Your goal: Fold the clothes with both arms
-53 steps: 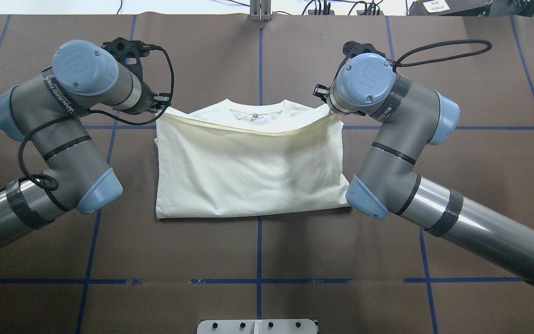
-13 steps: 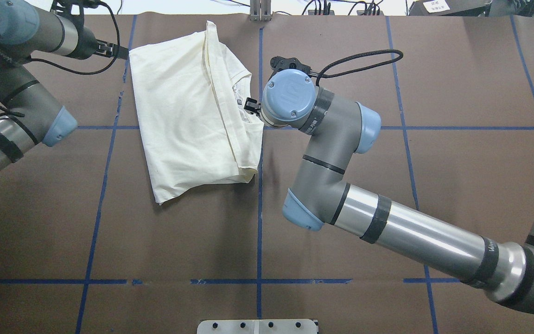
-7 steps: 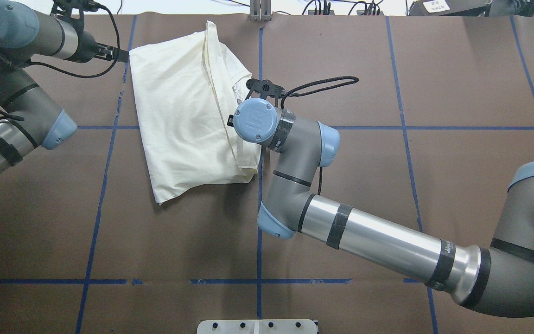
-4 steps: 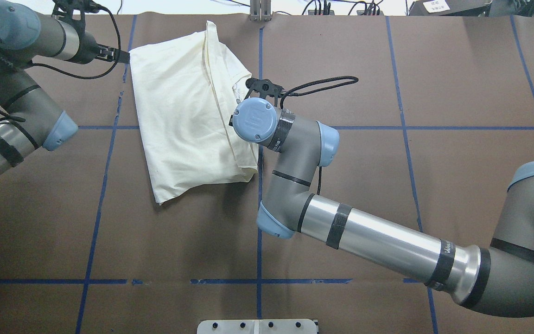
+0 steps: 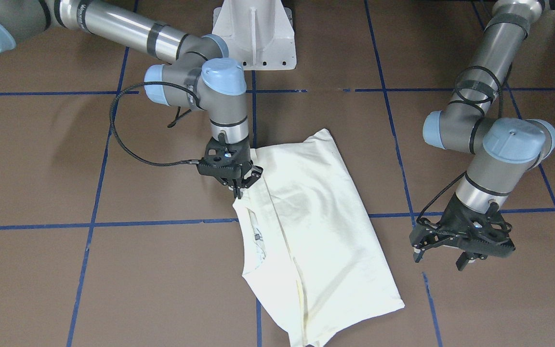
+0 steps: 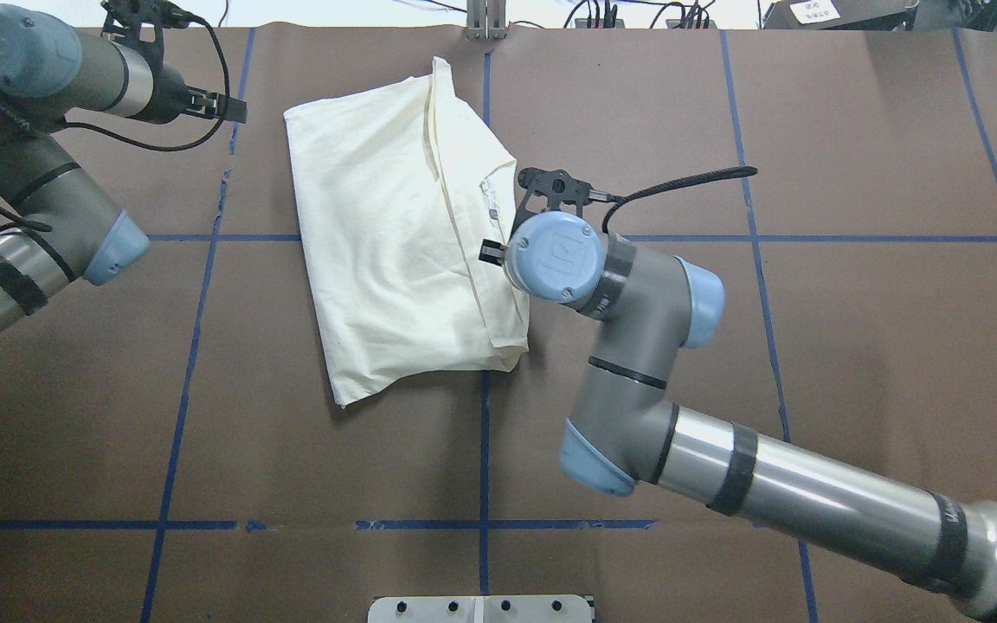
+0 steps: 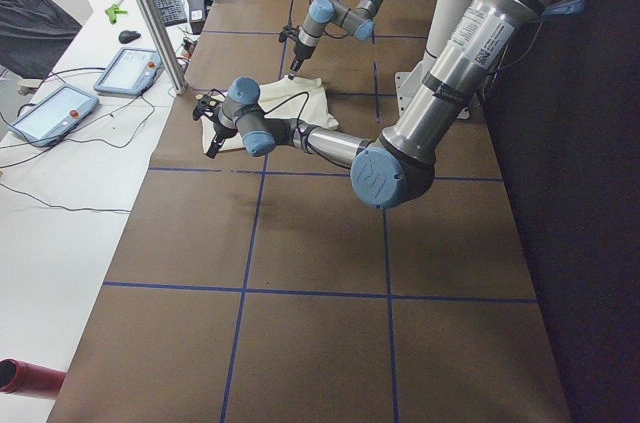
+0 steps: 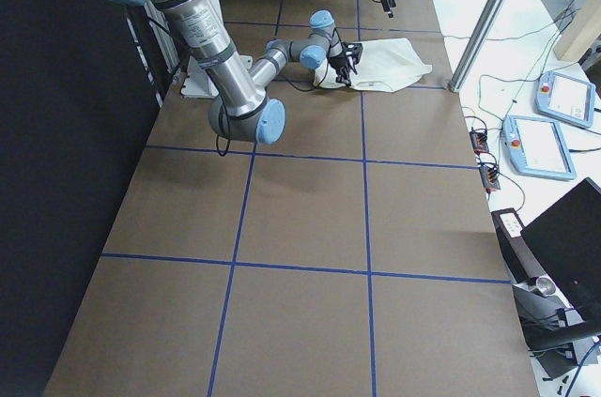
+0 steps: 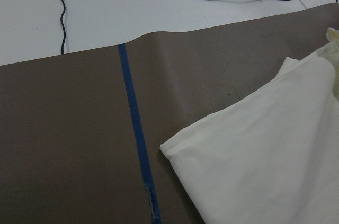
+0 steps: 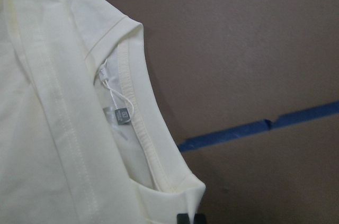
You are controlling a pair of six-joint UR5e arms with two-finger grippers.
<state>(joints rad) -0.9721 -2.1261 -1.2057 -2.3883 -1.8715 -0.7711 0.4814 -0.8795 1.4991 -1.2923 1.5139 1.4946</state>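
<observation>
Brown taped table (image 6: pixel 853 303): folded shirt (image 6: pixel 386 242) lies skewed ahead of the white pedestal base (image 5: pixel 253 33). Right gripper (image 5: pixel 237 190) pinches its collar-side edge, nearest the base; left gripper (image 5: pixel 441 258) hangs released, empty, further from the base. Risk: single-point drag bunches layers, undoing the fold.

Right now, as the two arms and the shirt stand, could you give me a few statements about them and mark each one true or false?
1. The right gripper pinches the shirt beside its collar. True.
2. The left gripper holds the shirt too. False: it is open and clear of the cloth, over the brown table.
3. A printed picture shows on the shirt's upper side. False: only plain cream cloth shows.
4. A small label sits inside the collar. True.
</observation>
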